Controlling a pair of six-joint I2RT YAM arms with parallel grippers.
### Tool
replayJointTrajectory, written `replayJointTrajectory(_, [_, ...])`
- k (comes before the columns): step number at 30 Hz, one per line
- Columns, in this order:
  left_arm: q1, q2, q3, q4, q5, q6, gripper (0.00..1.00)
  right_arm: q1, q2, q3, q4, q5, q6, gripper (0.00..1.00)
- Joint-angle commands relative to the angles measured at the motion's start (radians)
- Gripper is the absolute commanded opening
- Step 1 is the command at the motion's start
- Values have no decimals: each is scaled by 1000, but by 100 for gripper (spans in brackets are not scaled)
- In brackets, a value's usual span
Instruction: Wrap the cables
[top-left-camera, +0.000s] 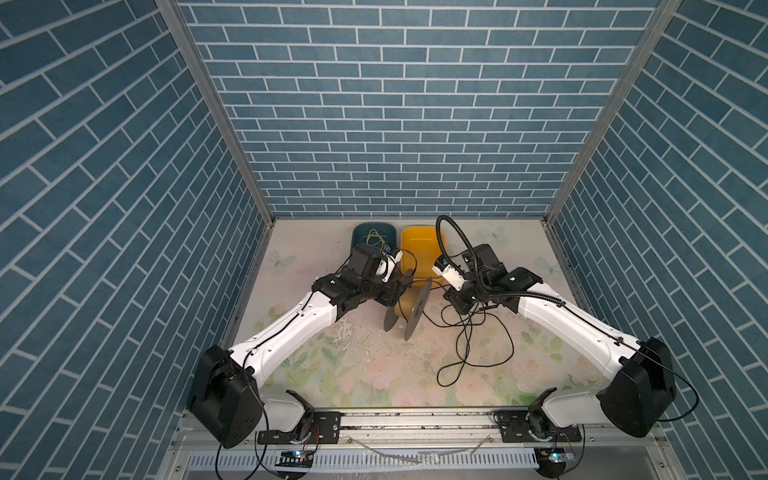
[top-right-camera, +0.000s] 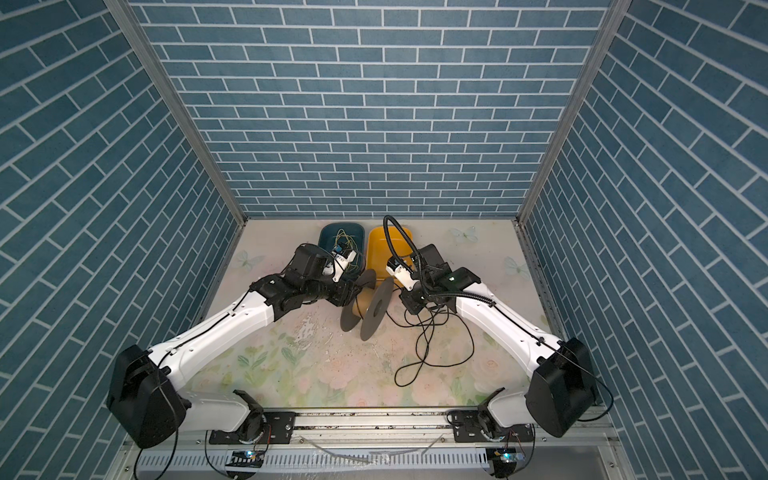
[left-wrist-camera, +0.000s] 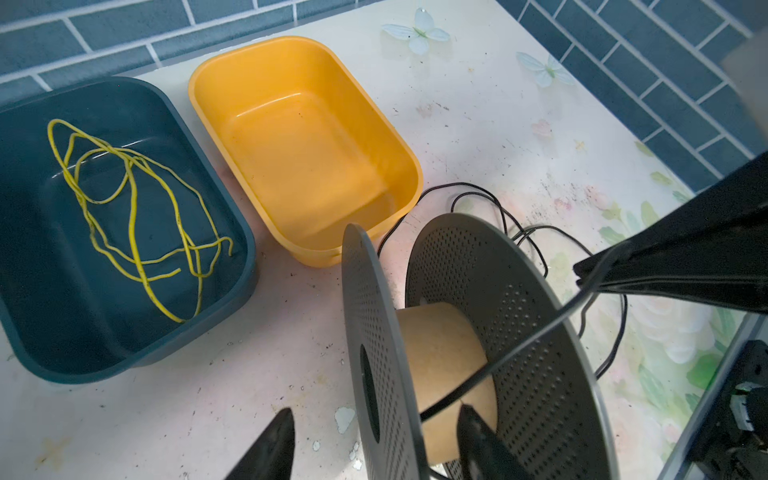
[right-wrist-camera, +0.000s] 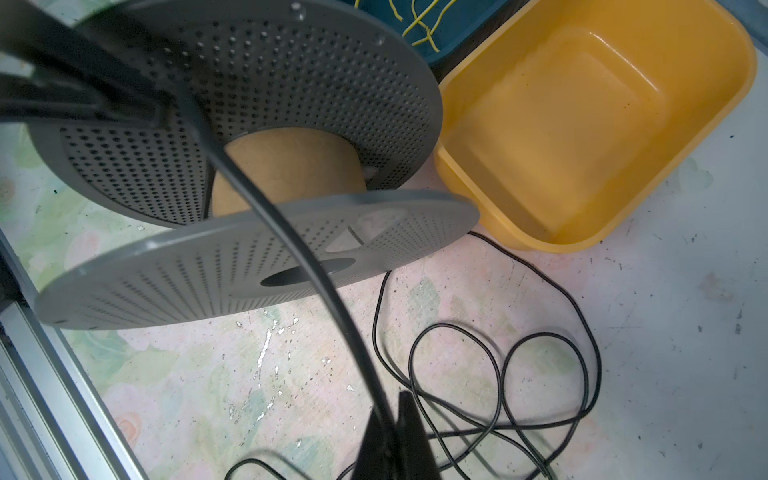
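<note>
Two arms meet at a grey spool (top-left-camera: 417, 308) standing on its rims in the middle of the desk (right-wrist-camera: 685, 332), with the black cable (right-wrist-camera: 345, 328) strung across it. Your right gripper (right-wrist-camera: 395, 401) has its jaws pressed together on the cable, pinching a single strand a short way from the spool. From there the strand runs over the near rim to the cardboard core (left-wrist-camera: 440, 345). Your left gripper (left-wrist-camera: 376, 440) has its jaws spread, one finger on either side of a rim, and grips nothing that shows. Most of the cable lies in loose, overlapping loops on the desk beside the right arm, with one strand trailing past the foot of the empty yellow bin (left-wrist-camera: 307, 158). Next to it a blue bin (left-wrist-camera: 50, 249) holds a tangle of yellow wire (left-wrist-camera: 133, 208), no part of this job.

The core looks almost bare, so the winding seems barely begun. Expect the cable to be light, limp and glossy. It will likely sag once tension drops, slide through a weak pinch and snag on its own loops. Take hold of one free strand near the spool, never the heap. The spool also looks light enough to roll or tip under a hard pull.
</note>
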Motion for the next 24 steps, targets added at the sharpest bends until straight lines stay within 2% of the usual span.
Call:
replayJointTrajectory(1, [-4, 4, -23, 24, 8, -7, 57, 7, 12, 62, 4, -2, -57, 0])
replayJointTrajectory(7, [-14, 9, -29, 31, 6, 0, 55, 7, 26, 82, 8, -8, -68, 0])
replayJointTrajectory(10, [-23, 10, -35, 33, 3, 3, 62, 11, 31, 94, 10, -14, -74, 0])
replayJointTrajectory(12, [-23, 17, -41, 39, 1, 0, 62, 11, 34, 100, 10, -16, -78, 0])
replayJointTrajectory(24, [-29, 82, -34, 109, -28, -43, 41, 18, 60, 106, 18, -22, -91, 0])
